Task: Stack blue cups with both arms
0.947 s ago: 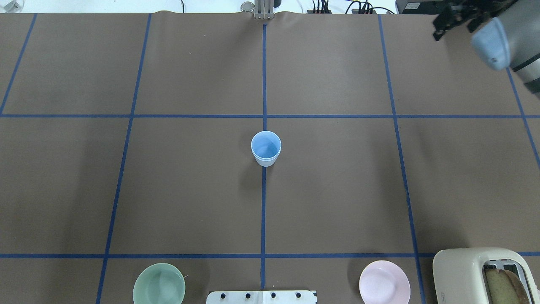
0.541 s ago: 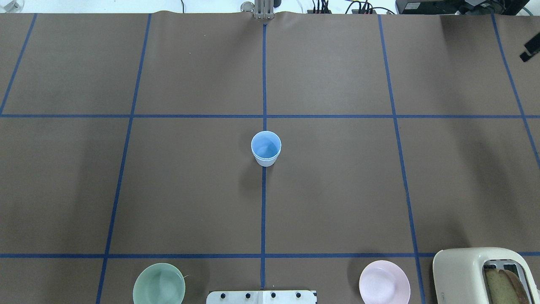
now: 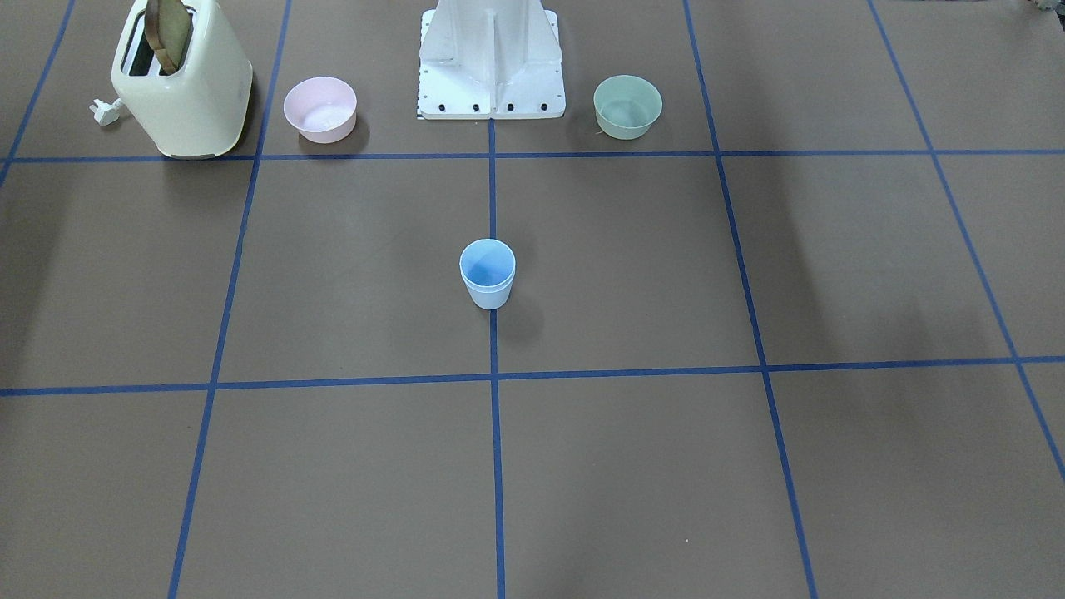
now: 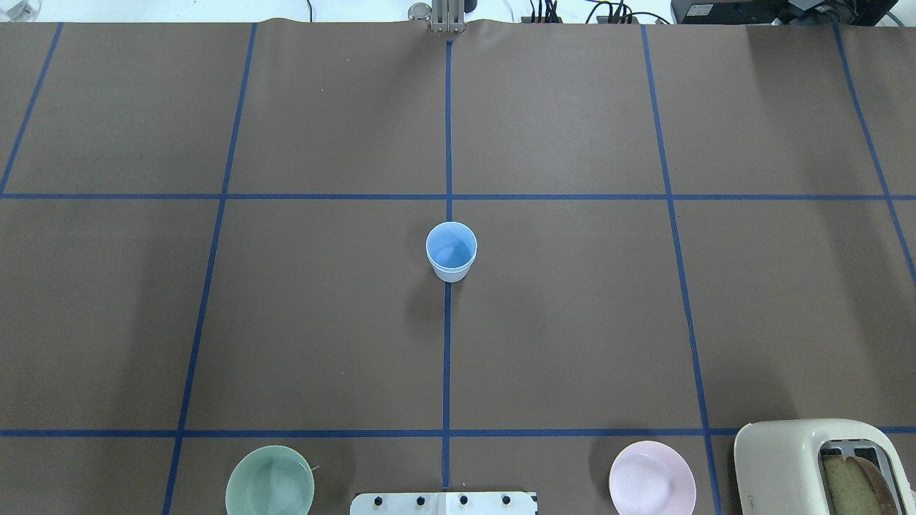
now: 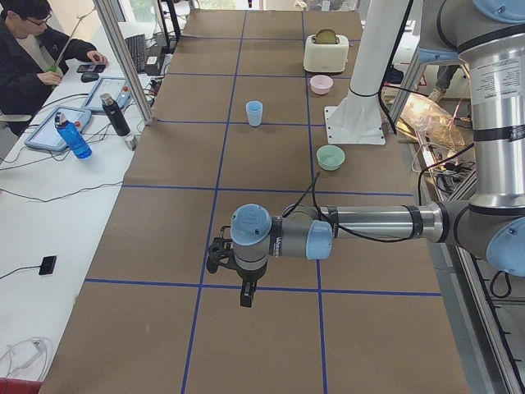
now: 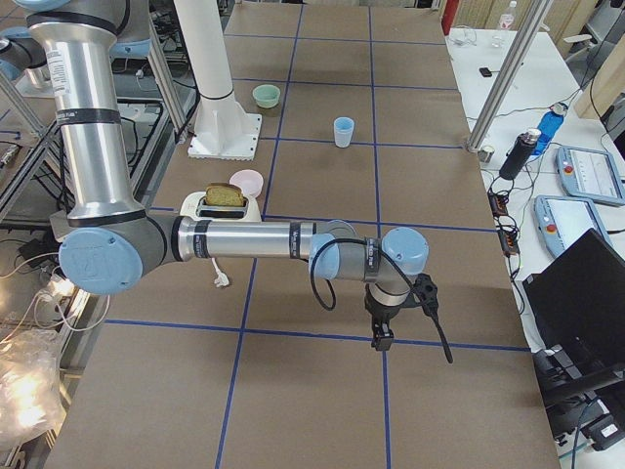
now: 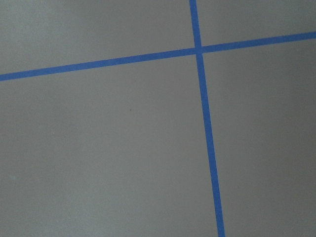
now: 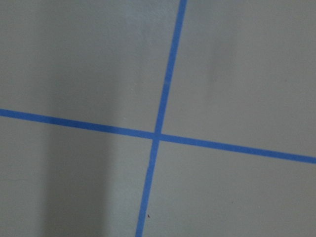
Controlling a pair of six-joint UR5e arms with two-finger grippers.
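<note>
The two blue cups [image 4: 451, 252] stand nested, one inside the other, upright on the centre tape line; the double rim shows in the front view [image 3: 487, 274]. They also show in the left side view [image 5: 254, 112] and the right side view [image 6: 343, 131]. No gripper touches them. My left gripper [image 5: 244, 294] hangs over the table's left end, far from the cups. My right gripper [image 6: 380, 337] hangs over the right end, also far. Both show only in the side views, so I cannot tell whether they are open or shut. The wrist views show only brown paper and tape lines.
A cream toaster [image 4: 816, 465] holding bread, a pink bowl [image 4: 652, 478] and a mint-green bowl [image 4: 270, 481] sit along the near edge beside the white pedestal base [image 3: 491, 58]. An operator [image 5: 33, 57] sits at the side desk with bottles and tablets.
My right arm has swung out of the overhead view past its right edge. The nested cups have not moved.
</note>
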